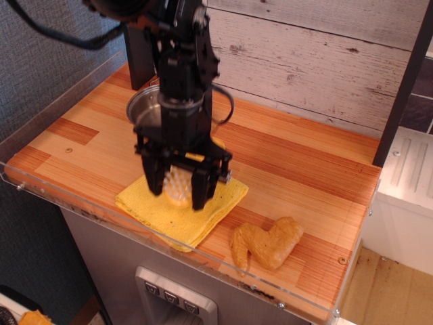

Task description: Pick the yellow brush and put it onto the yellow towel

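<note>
Whitewashed wooden planks [325,61] back my workspace, and a butcher-block counter [304,169] with a clear acrylic rim runs across the scene. At the far left of the counter I can see only a sliver of the round steel pot [141,105]; the arm hides most of it, so I cannot tell what is inside. A dark post [137,57] stands behind the pot.

My gripper [178,184] hangs directly over the yellow towel [220,203], its black fingers [201,186] pinching the yellow brush [178,184] between them. The brush's pale bristles face the camera, and its lower edge sits low against the cloth; I cannot tell whether it touches the cloth or hovers just above it. The towel lies folded near the front edge, left of centre, its layered corner pointing toward me.

To the right of the towel, close but apart from it, lies a golden-brown heart-shaped toy chicken piece [267,244]. A grey textured wall [40,61] fills the left side of the room, and a white unit [406,196] stands at the right.
</note>
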Controlling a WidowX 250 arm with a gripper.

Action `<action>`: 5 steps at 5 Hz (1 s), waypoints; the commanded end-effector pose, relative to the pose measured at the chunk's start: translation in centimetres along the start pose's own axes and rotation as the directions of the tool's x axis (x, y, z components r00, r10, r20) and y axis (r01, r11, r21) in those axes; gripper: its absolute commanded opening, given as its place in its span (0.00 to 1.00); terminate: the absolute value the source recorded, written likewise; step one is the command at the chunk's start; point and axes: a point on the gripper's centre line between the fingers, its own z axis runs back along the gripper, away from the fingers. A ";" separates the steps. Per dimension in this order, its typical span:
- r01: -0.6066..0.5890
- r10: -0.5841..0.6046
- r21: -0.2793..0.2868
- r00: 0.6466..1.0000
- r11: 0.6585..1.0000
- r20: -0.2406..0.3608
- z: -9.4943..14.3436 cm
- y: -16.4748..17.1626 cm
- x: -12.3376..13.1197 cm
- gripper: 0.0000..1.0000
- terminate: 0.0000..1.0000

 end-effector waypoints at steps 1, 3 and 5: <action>0.039 -0.048 0.084 0.993 0.996 0.104 0.1 0.8 -0.8 0.00 0.00; 0.027 -0.038 0.106 0.994 0.994 0.103 0.3 0.9 -0.9 1.00 0.00; 0.051 -0.072 0.126 0.982 0.991 0.174 4.1 0.6 -1.5 1.00 0.00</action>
